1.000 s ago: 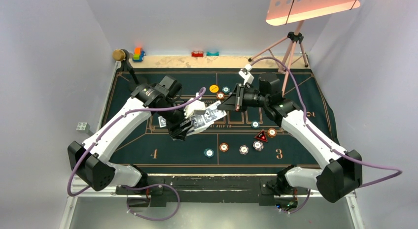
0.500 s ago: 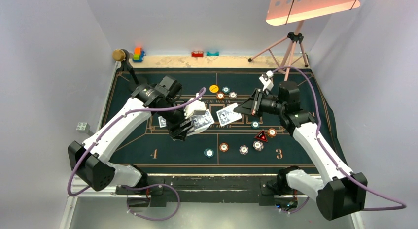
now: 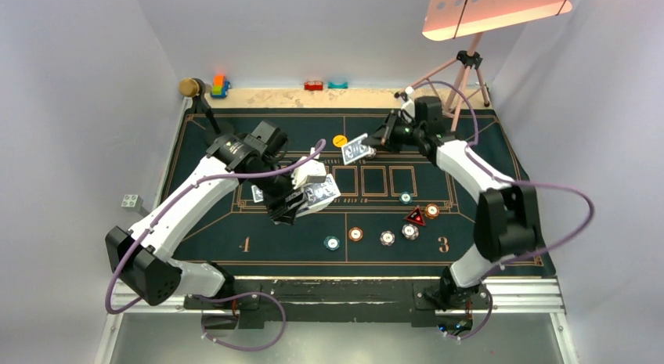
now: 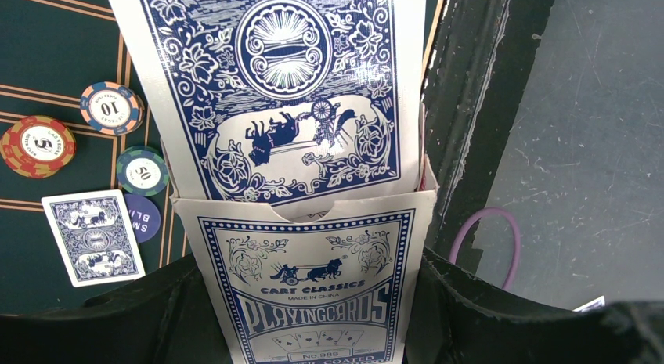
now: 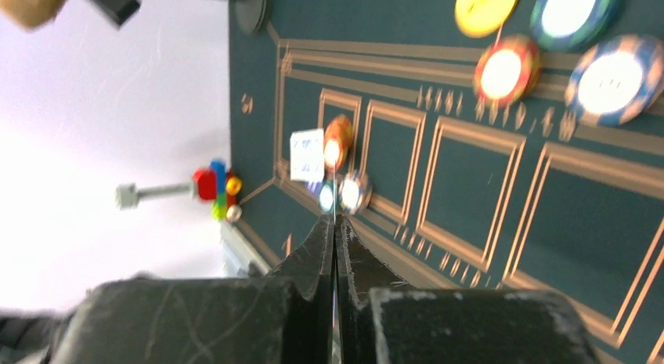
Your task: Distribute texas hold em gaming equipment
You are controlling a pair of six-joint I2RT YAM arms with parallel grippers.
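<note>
Left claw (image 3: 304, 198) grips card box (image 4: 309, 278), bottom cropped; right claw (image 3: 377, 143) pinches card (image 3: 356, 149).

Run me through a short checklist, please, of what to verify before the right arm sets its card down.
1. Hold of the right gripper on the single card: ok, shut on it.
2. Hold of the left gripper on the card box: ok, clamped, with the deck sticking out.
3. Free landing spot: not ok, the yellow button and chips lie close by the card.
4. Card's height over the mat: cannot tell.
5. Grippers apart: ok, well separated in the top view.
</note>
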